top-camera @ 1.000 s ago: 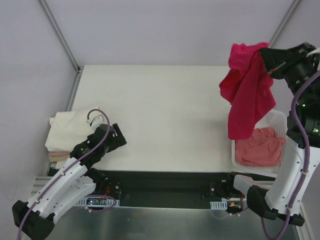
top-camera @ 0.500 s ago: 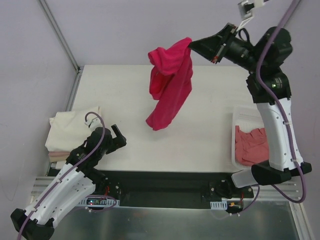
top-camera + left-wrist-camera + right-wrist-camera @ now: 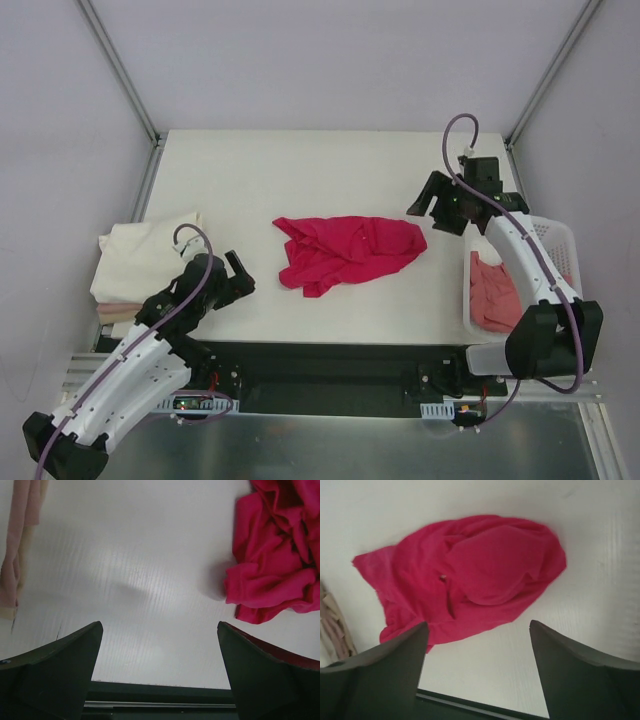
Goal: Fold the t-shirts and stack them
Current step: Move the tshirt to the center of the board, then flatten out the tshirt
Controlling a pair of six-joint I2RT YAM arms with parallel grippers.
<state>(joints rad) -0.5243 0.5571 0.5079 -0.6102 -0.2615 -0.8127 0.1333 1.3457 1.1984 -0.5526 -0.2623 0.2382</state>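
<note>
While both claws are empty, the left gripper (image 3: 239,275) sits near the table's front edge, jaws wide with nothing between them. Farther out and to its right, the crimson-pink t-shirt (image 3: 345,250) lies crumpled mid-table, its long axis running left to right. The right gripper (image 3: 431,214), jaws parted and empty, hovers just beyond the shirt's right end. I judge it the nearer claw.

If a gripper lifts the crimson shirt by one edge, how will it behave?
Probably floppy: the crimson shirt lies crumpled in soft folds, so it would hang and drape, not hold shape. Likely light, being thin cloth. Pushed, it would probably bunch up rather than slide whole across the smooth table.
</note>
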